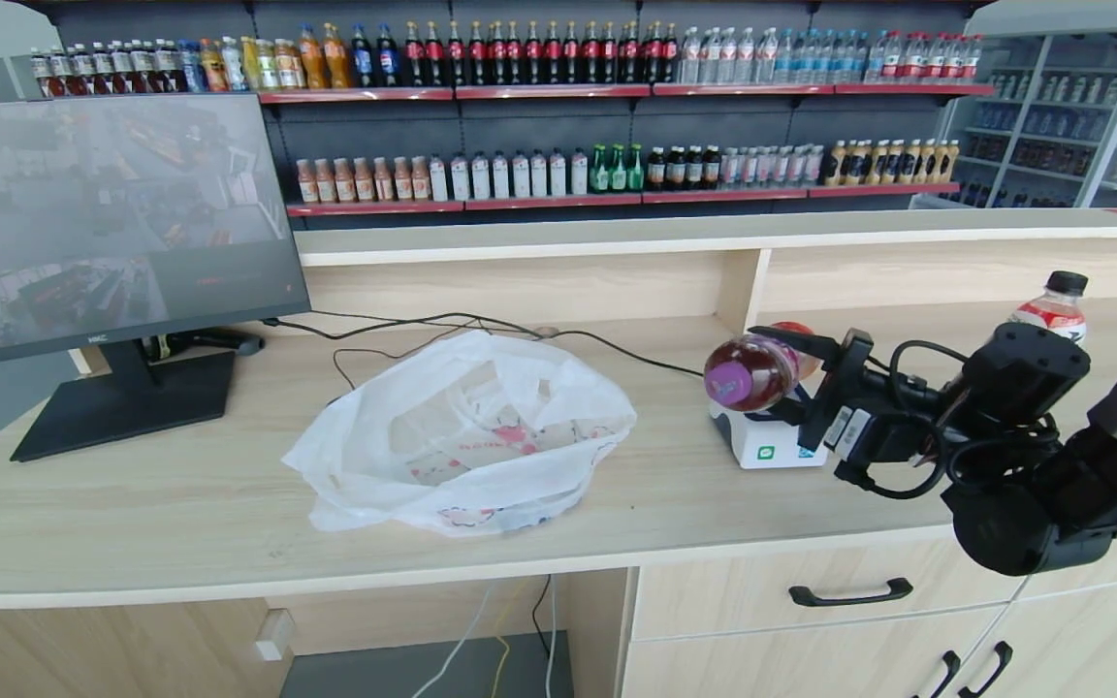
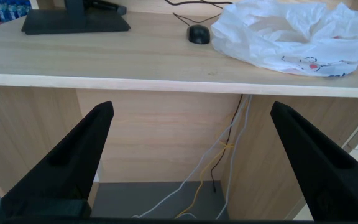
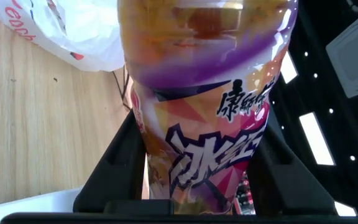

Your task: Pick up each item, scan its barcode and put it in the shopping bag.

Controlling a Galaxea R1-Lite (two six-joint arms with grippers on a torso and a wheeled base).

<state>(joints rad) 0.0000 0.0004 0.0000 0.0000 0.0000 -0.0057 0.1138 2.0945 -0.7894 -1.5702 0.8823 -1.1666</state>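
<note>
Right jaws clamp a bottle (image 1: 750, 371), seemingly above the scanner (image 1: 769, 442).

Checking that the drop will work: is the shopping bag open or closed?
Open. The shopping bag sits slumped on the counter with its mouth spread wide and facing up, so its inside shows.

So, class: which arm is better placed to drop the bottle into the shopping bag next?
Right. The right gripper holds the bottle by the scanner, beside the shopping bag. The left gripper hangs open, slightly higher than the countertop.
</note>
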